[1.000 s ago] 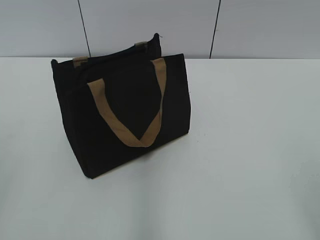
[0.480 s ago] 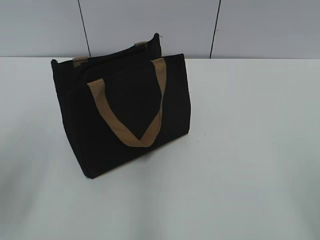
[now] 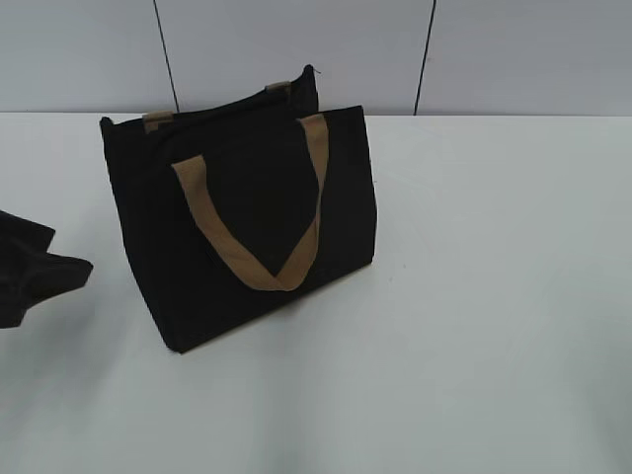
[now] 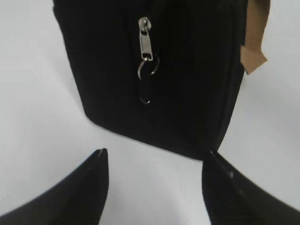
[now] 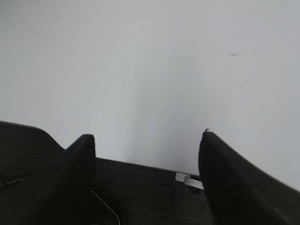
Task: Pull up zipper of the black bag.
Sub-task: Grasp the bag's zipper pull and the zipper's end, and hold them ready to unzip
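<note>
The black bag (image 3: 247, 212) stands upright on the white table, left of centre, with a tan strap handle (image 3: 207, 225) hanging down its near side. In the left wrist view the bag's end face (image 4: 192, 84) fills the top, with the zipper's silvery pull tab (image 4: 146, 40) hanging down it and a small ring (image 4: 147, 71) below the tab. My left gripper (image 4: 156, 154) is open and empty, low and a short way from that end; it also shows at the exterior view's left edge (image 3: 71, 249). My right gripper (image 5: 146, 136) is open and empty over bare table.
The white table (image 3: 494, 296) stretches to the right and front of the bag. A grey panelled wall (image 3: 296, 49) stands behind. A dark surface (image 5: 140, 187) lies under the right gripper at the table's edge.
My left gripper has come into the exterior view from the left edge, toward the bag's left end. The bag has not moved.
</note>
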Motion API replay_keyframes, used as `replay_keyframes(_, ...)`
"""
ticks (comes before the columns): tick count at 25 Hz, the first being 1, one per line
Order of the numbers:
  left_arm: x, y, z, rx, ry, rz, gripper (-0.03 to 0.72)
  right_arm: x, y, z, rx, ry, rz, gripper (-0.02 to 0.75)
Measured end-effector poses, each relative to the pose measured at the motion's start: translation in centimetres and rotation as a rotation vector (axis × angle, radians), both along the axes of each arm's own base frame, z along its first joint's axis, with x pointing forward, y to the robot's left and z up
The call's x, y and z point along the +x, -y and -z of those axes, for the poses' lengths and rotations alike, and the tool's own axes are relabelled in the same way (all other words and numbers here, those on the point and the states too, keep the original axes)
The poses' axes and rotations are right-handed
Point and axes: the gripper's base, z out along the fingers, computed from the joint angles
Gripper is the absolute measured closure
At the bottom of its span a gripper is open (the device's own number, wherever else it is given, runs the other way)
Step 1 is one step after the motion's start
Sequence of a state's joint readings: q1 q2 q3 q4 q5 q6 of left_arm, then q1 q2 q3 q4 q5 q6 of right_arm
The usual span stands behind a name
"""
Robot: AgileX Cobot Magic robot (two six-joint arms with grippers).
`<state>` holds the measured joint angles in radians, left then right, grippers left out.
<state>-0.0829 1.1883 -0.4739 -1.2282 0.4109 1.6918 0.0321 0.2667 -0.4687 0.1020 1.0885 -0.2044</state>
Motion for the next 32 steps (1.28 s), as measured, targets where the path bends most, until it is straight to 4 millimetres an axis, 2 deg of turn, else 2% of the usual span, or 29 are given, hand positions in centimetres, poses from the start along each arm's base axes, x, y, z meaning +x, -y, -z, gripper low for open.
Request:
replay_keyframes(5, 1.8, -0.1, 3.3, 0.108, -0.038, 0.074, 0.220, 0.0, 0.0, 0.0, 0.000, -0.001, -0.001, 0.216)
replay_keyframes(8, 2.9, 0.1, 3.9, 0.044, -0.068, 0.018, 0.220, 0.0, 0.0, 0.0, 0.002, -0.001, -0.001, 0.216)
replay_keyframes(11, 3.8, 0.8, 4.2, -0.012, -0.035, 0.066, 0.220, 0.0, 0.0, 0.0, 0.002, -0.002, -0.001, 0.216)
replay_keyframes(18, 4.6, 1.8, 7.7, -0.052, -0.112, 0.202, 0.232, 0.0, 0.0, 0.0, 0.002, -0.002, -0.002, 0.216)
replay_keyframes(20, 5.1, 1.9, 7.9, -0.051, -0.107, 0.215, 0.233, 0.0, 0.0, 0.0, 0.003, -0.002, -0.003, 0.216)
replay_keyframes(28, 7.9, 2.3, 6.1, -0.066, -0.010, 0.234, 0.234, 0.0, -0.1, 0.0, 0.008, -0.002, -0.005, 0.216)
replay_keyframes(32, 8.5, 2.4, 6.4, -0.072, -0.016, 0.235, 0.235, 0.0, -0.1, 0.0, 0.008, -0.002, -0.005, 0.216)
